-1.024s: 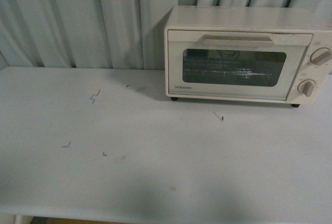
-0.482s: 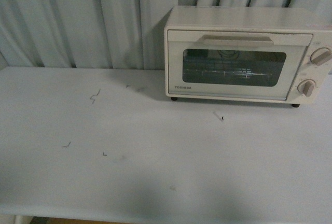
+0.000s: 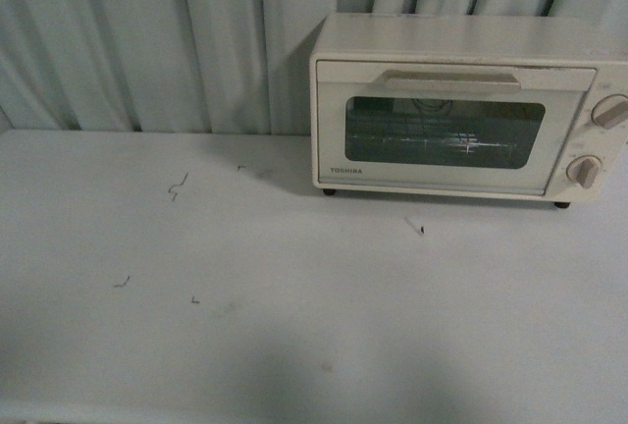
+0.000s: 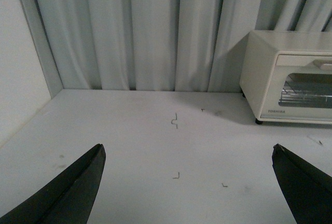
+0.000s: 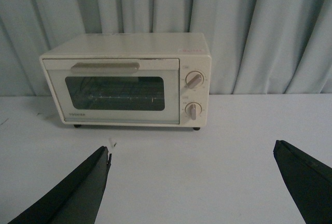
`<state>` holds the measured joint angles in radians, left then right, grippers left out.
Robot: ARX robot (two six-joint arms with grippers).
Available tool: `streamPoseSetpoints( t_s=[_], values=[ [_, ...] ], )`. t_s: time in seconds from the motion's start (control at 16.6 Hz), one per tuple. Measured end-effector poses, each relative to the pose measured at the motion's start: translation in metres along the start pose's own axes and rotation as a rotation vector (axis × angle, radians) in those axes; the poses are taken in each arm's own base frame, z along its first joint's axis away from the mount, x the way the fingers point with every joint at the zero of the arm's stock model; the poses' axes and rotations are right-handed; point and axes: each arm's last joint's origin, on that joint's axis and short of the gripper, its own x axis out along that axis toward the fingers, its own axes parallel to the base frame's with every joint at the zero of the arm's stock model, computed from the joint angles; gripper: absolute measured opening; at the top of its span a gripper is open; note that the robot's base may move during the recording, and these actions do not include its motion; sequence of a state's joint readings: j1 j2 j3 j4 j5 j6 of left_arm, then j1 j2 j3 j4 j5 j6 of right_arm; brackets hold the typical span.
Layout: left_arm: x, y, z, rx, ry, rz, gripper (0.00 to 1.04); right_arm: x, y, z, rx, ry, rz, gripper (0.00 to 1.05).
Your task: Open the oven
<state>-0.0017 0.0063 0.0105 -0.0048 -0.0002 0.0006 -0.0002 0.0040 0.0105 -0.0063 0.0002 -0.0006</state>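
The one word I can read is the brand name TOSHIBA [image 3: 346,170], in small dark capitals on the oven [image 3: 451,36]. It sits at the lower left corner of the door [image 3: 331,130], just under the glass. The same word shows in both wrist views, smaller. There is tiny print beside the two knobs [image 5: 194,80], but it is too small to read.

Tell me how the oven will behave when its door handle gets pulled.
The oven looks small and boxy, so probably light; it may slide forward on its feet. The bar handle sits high, so a hard pull might tip it.
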Motion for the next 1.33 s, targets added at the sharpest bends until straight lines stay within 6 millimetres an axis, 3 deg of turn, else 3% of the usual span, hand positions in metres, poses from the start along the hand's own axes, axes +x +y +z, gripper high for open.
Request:
streamPoseSetpoints(
  t_s=[1.33],
  values=[
    [0.0000,0.0000,0.0001,0.000,-0.002,0.000,0.98,0.0000,0.0000,0.0002,0.000,-0.002,0.000,0.98]
  ],
)
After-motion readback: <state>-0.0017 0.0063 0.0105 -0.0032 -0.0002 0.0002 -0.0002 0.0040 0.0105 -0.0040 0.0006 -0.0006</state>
